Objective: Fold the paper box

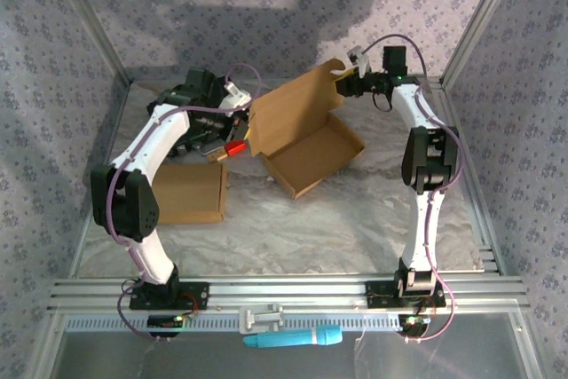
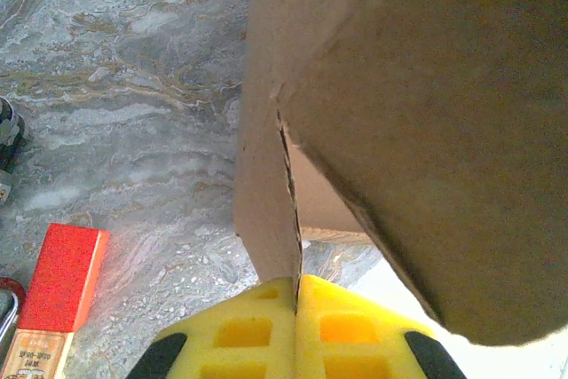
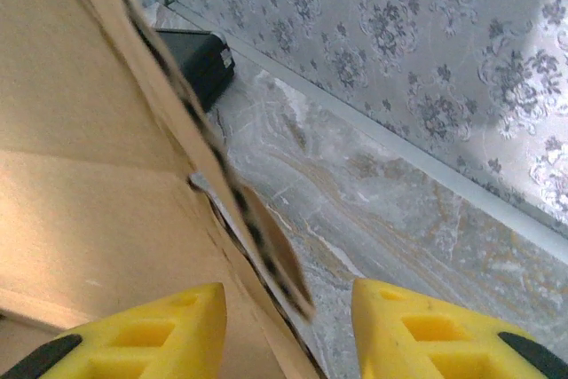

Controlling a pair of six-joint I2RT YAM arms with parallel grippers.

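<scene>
Yellow foam left fingers [image 2: 240, 335] pinch brown cardboard box [image 2: 266, 175] wall

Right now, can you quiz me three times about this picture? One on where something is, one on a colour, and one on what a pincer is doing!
1. Where is the teal tool?
A. Stuck on the wall
B. At the near edge, in front of the arms
C. In the far left corner

2. What colour are the fingers of the left pincer?
A. Yellow
B. Green
C. White

3. What is the left pincer doing?
A. Standing wide open
B. Shut on the tool
C. Shut on a flap of the box

Answers:
1. B, the top view shows it lying just past the arm bases.
2. A, the left wrist view shows yellow fingers.
3. C, the fingers meet with cardboard pinched between them.
</scene>
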